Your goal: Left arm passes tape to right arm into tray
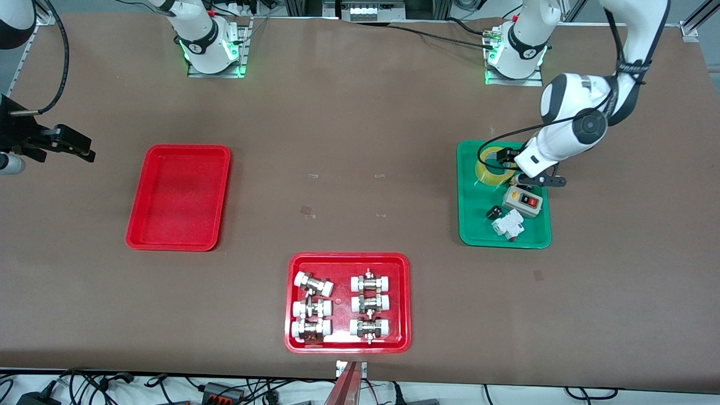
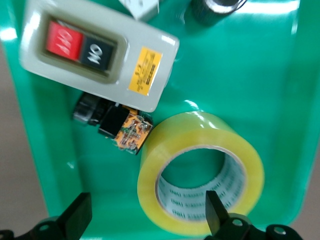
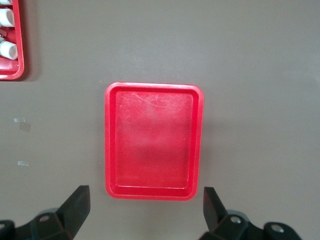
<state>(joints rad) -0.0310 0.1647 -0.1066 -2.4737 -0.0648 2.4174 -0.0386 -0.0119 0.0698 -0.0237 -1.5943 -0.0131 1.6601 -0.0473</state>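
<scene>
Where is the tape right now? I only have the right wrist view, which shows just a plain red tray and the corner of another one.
Observer: The tape lies in a green tray at the left arm's end of the table.
Operator: Has the left gripper taken it?
Observer: No. The left gripper is open, one finger over the roll's hole, the other outside its rim.
Operator: Anything crowding the roll?
Observer: A grey switch box and a small orange circuit part lie beside it.

A robotics lab: two arm bases bolted to a brown-covered table.
</scene>
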